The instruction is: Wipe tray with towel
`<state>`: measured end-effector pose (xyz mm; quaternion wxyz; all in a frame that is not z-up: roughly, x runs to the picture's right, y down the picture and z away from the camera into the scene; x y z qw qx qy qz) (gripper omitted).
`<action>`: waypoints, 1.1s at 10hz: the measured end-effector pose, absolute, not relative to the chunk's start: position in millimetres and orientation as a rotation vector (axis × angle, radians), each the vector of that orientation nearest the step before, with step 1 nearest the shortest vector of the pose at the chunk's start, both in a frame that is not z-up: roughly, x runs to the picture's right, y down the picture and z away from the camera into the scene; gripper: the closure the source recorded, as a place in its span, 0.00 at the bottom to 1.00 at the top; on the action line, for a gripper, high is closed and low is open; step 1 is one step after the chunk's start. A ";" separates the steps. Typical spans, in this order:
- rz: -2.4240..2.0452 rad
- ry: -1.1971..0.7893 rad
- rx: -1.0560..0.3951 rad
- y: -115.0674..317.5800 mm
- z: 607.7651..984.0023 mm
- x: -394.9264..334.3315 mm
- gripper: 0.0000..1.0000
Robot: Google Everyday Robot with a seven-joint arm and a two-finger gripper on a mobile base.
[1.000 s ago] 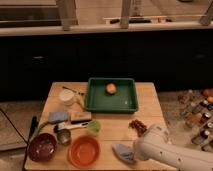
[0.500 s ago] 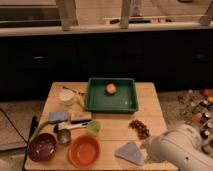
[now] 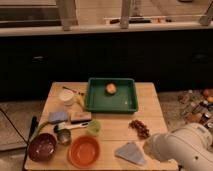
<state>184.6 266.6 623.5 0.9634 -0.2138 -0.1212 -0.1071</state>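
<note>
A green tray holds one orange fruit; nearer, the towel lies flat beside the gripper, fingers' state unclear.

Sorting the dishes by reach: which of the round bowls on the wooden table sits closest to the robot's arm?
The orange round bowl, right of the dark maroon bowl, is nearer the white arm; its pincer is hidden.
</note>
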 end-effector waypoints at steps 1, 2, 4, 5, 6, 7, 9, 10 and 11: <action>-0.222 -0.252 -0.439 267.4 627.4 180.9 0.63; -0.227 -0.256 -0.445 268.6 631.6 177.7 0.53; -0.232 -0.259 -0.462 275.2 642.7 171.4 0.33; -0.237 -0.258 -0.475 280.0 649.7 167.3 0.24; -0.241 -0.257 -0.484 283.5 655.1 164.1 0.21; -0.247 -0.256 -0.499 288.7 661.7 158.4 0.20; -0.252 -0.255 -0.515 293.8 668.2 152.6 0.20; -0.254 -0.255 -0.527 297.3 673.3 148.5 0.20; -0.253 -0.256 -0.532 299.1 676.7 146.3 0.20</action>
